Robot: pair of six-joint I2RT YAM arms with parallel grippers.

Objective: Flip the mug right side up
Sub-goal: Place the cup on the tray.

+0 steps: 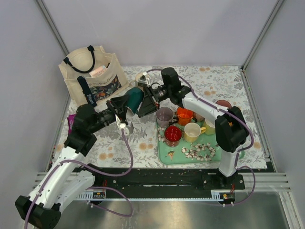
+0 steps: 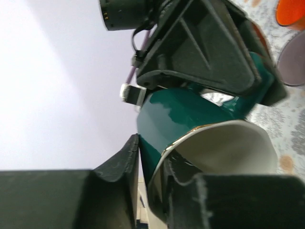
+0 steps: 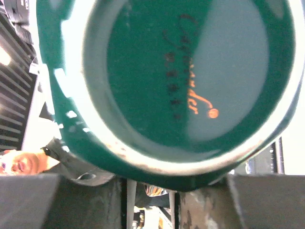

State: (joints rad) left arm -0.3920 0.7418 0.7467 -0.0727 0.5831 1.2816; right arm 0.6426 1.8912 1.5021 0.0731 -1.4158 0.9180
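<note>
Mug: glossy dk-green glaze, thin gilt rim line, smooth off-white inside; base ring pale, scuffed. Left gripper pads at mug rim: matt black, grainy, frayed edges. Tote bag behind mug: cream cloth, matt. Tray right of mug: smooth green plastic. Table cover below mug: matt, floral print.

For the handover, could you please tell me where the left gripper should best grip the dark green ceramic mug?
The rim wall, from the left: the dark green ceramic mug hangs tilted sideways, mouth facing the left gripper, handle held by the right gripper. One finger inside, one outside.
</note>
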